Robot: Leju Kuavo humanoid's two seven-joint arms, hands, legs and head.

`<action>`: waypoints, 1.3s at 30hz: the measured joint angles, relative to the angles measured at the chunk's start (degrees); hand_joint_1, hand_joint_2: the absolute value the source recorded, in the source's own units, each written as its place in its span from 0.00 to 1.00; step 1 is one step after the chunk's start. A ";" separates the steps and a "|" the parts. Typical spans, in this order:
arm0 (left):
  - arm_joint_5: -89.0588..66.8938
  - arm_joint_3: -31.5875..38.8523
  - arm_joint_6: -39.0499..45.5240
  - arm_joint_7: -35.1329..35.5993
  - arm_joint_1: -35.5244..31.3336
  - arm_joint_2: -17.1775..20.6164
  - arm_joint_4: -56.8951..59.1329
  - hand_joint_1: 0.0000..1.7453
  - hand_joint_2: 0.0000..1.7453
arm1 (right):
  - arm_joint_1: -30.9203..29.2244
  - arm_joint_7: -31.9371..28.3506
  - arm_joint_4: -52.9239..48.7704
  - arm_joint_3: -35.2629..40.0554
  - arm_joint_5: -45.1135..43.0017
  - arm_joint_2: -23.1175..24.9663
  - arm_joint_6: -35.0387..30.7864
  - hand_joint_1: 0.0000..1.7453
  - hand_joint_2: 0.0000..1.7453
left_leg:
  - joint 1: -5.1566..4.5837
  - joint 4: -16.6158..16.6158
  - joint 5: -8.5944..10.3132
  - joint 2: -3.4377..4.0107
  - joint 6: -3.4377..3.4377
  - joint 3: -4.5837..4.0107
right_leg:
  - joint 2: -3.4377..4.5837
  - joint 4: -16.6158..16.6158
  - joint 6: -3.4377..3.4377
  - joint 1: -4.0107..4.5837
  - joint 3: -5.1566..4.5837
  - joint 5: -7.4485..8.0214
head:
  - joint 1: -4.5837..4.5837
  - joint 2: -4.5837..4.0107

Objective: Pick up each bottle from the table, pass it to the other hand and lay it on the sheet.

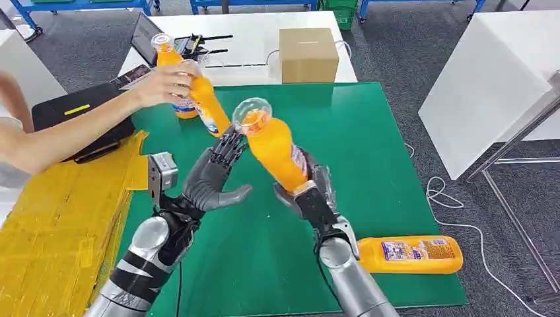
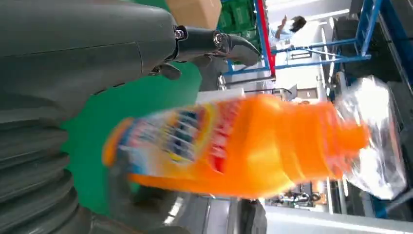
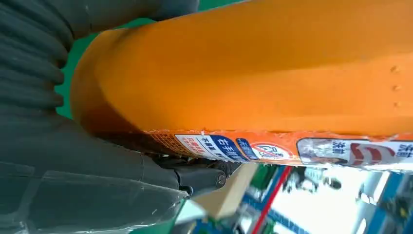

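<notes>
Right robot hand [image 1: 310, 195] grips a tilted orange bottle [image 1: 274, 148]; left robot hand [image 1: 214, 178] is spread beside it, holding nothing. Behind the bottle, a person's hand [image 1: 165, 84] grabs another bottle [image 1: 206, 104].

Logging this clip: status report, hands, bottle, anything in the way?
Right hand grips orange bottle, tilted toward left hand, which is open, close by. Person's hand handling a bottle at the green mat's far edge.

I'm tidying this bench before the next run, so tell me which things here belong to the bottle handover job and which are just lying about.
Part of the job:
- orange bottle held by the right hand
- left hand, open beside it
- lying bottle
- bottle a person's hand holds, and another standing beside it
- green sheet

Lying about:
- cardboard box
- black case
- yellow board
</notes>
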 measured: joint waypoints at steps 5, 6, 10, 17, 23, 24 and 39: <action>0.57 -0.87 0.02 -0.39 -1.03 -0.24 0.90 0.00 1.00 | -2.04 -0.13 5.42 2.95 0.18 1.59 0.26 1.00 1.00 | -0.01 0.00 0.00 0.01 0.00 -0.01 | 0.00 0.00 0.00 -0.01 0.00 0.00 | 0.00 0.00; 0.68 -0.90 0.02 -0.48 -1.15 -0.31 1.07 0.00 1.00 | -2.32 -0.13 6.43 3.49 0.24 1.92 0.26 1.00 1.00 | -0.01 0.00 0.00 0.00 0.00 -0.01 | 0.00 0.00 0.00 -0.01 0.00 0.00 | 0.00 0.00; 0.90 -0.98 0.22 -0.50 -1.62 -0.33 1.68 0.00 1.00 | -3.11 -0.13 9.09 4.89 0.44 2.84 0.13 1.00 1.00 | -0.01 0.00 0.00 -0.02 0.00 -0.02 | 0.00 0.00 0.00 -0.01 -0.01 0.00 | 0.00 0.00; 1.29 -1.31 0.28 -0.83 -2.01 -0.46 2.69 0.00 1.00 | -5.05 0.00 13.00 6.88 1.20 4.06 -0.22 1.00 1.00 | -0.01 0.00 0.00 0.01 0.00 0.00 | 0.00 0.00 0.00 -0.01 -0.01 0.00 | 0.00 0.00; 1.31 -1.59 1.18 -1.40 -2.38 -0.63 3.76 0.00 1.00 | -6.91 1.07 14.84 10.12 6.76 4.43 -0.59 1.00 1.00 | -0.01 0.00 0.01 0.01 0.00 0.00 | 0.00 0.01 0.00 -0.01 -0.01 0.00 | 0.00 0.00; 1.31 -1.53 1.33 -1.42 -2.38 -0.63 3.91 0.00 1.00 | -7.05 1.51 14.86 10.62 7.41 4.33 -0.50 1.00 1.00 | -0.01 0.00 0.01 0.00 0.00 0.00 | 0.00 0.00 0.00 -0.01 -0.01 0.00 | 0.02 0.00; -1.27 -0.46 3.89 -1.92 -2.28 -0.24 5.84 0.00 1.00 | -8.13 4.50 14.29 16.00 11.39 1.59 0.46 1.00 1.00 | -0.01 0.01 0.01 0.00 0.00 -0.02 | 0.00 -0.01 0.00 -0.01 -0.02 0.00 | 0.00 0.00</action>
